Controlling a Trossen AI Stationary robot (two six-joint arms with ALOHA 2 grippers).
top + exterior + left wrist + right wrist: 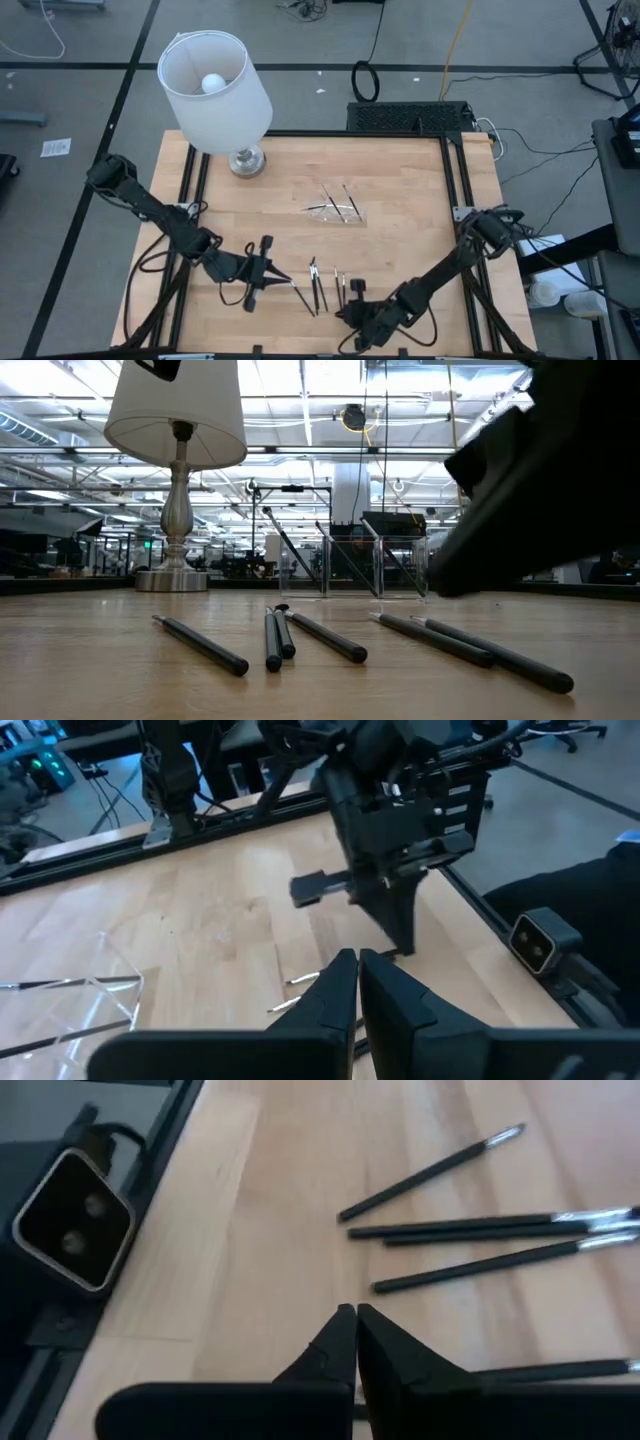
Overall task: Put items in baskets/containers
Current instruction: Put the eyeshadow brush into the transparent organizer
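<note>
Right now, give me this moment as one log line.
left gripper: shut, empty | right gripper: shut, empty | sticks: loose on table | tray: holds some sticks

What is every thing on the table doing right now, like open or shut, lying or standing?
Left gripper: shut, empty, raised well above the table near the sticks.
Right gripper: shut, empty, low at the table's front edge.
Loose sticks: about five or six, lying flat on the table, none held.
Clear tray: upright on the table, with about three sticks leaning in it.
Lamp: standing upright; lit or not, can't tell.
</note>
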